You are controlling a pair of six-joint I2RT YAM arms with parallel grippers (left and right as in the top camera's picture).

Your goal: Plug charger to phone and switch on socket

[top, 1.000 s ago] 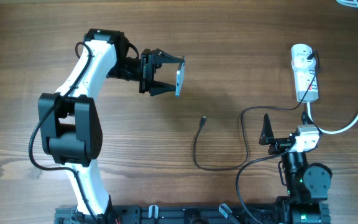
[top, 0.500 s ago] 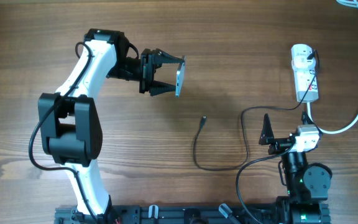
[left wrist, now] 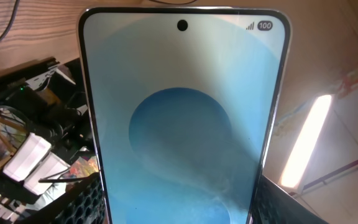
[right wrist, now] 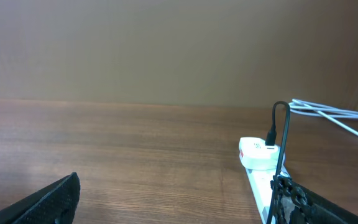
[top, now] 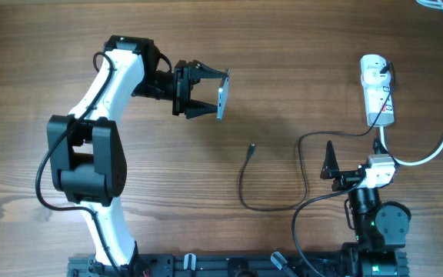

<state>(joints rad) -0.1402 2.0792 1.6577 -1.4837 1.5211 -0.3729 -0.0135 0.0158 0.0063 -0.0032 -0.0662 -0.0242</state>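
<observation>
Left claw (top: pixel 210 94): closed on the phone (top: pixel 222 96), with one dark finger (left wrist: pixel 82 205) at each long side.
Phone: at the left-centre of the surface (top: pixel 298 46), turned so that from above it shows only as a thin strip. Its lit pale blue screen faces the wrist camera.
Right claw (top: pixel 333 171): wide open and empty, low at the near right.
Charger (top: pixel 242 185): it lies in a loop on the surface. Its free tip is between the arms, well apart from the phone.
Socket (top: pixel 377 100): at the far right, with a black plug in it.
Hard to see: the lower end of the phone is cut off in the wrist view. I cannot tell the position of the switch.
</observation>
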